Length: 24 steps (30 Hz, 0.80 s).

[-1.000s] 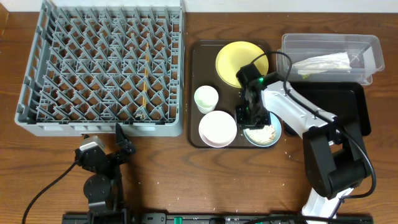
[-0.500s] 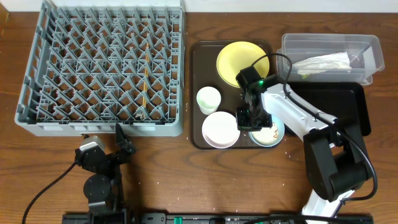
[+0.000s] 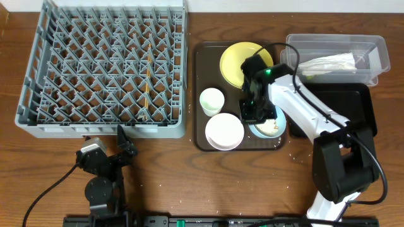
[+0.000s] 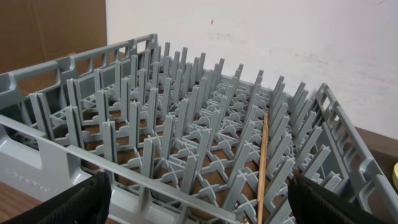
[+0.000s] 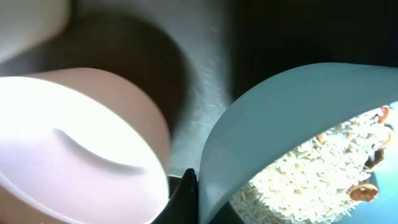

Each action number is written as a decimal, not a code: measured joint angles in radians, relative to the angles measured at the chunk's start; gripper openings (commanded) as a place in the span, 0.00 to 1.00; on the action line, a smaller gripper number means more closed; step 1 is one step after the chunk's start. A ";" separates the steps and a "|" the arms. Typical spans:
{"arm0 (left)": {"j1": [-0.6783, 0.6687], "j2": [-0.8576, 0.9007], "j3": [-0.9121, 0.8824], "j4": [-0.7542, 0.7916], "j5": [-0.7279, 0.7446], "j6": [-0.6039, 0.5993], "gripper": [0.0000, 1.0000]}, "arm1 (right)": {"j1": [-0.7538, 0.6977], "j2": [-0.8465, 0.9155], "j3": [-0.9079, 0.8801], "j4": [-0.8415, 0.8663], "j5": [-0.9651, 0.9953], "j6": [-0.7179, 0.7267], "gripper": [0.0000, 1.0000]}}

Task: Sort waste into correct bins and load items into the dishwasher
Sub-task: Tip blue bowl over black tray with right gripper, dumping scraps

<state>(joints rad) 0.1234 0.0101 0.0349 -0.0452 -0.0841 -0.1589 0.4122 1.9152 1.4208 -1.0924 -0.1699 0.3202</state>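
My right gripper (image 3: 255, 114) is shut on the rim of the light blue bowl (image 3: 271, 128), which holds white rice scraps (image 5: 305, 180). The bowl (image 5: 280, 112) tilts over the brown tray (image 3: 197, 88), next to the white bowl (image 3: 224, 131). In the right wrist view the white bowl (image 5: 74, 155) is at the left and one finger (image 5: 191, 194) presses the blue bowl's outer wall. The yellow plate (image 3: 235, 62) and the white cup (image 3: 210, 100) are on the tray. The snack wrapper (image 3: 328, 63) lies in the clear tub (image 3: 379, 45). The black tray (image 3: 356, 107) is beside it. My left gripper (image 3: 124, 146) is open and empty, in front of the grey dish rack (image 3: 101, 63).
A thin wooden stick (image 4: 262, 162) lies among the pegs of the rack (image 4: 186, 137). The rack fills the left wrist view, between my open fingers (image 4: 199, 208). Small crumbs lie on the table near the front edge.
My right gripper has moved a little toward the back of the table with the light blue bowl held by its rim. The white bowl shifted slightly. The left arm has not moved.
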 measured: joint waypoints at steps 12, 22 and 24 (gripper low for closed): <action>0.000 0.000 0.000 0.000 0.000 0.000 0.93 | -0.189 -0.082 0.014 -0.064 -0.194 -0.161 0.01; 0.000 0.000 0.000 0.000 0.000 0.000 0.92 | -0.513 -0.186 0.016 -0.039 -0.449 -0.330 0.01; 0.000 0.000 0.000 0.000 0.000 0.000 0.92 | -0.570 -0.186 0.007 -0.009 -0.519 -0.356 0.01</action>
<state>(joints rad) 0.1238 0.0101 0.0349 -0.0452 -0.0841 -0.1589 -0.1577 1.7294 1.4277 -1.1015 -0.6891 -0.0357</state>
